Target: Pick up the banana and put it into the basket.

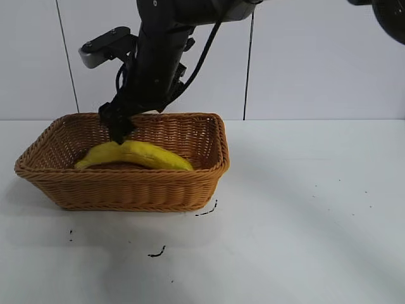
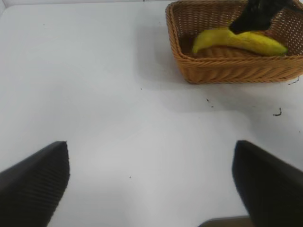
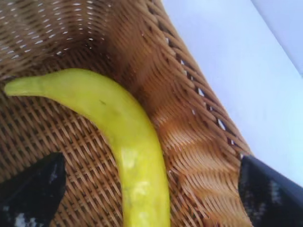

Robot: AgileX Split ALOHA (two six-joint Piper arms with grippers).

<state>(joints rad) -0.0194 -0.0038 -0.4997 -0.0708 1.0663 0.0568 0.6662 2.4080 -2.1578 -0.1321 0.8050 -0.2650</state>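
I see the banana (image 1: 134, 155) lying inside the basket (image 1: 126, 189) on its woven floor. My right gripper (image 1: 120, 131) hangs just above it, fingers spread wide, gripping nothing. My left gripper (image 2: 151, 189) sits open, well apart over the table (image 1: 304, 215).

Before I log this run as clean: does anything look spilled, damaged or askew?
Only small dark specks and squiggles scattered on the white table in front of the tan woven wicker basket, like debris or marks. The curved yellow banana lies intact inside, with the right gripper open above it.
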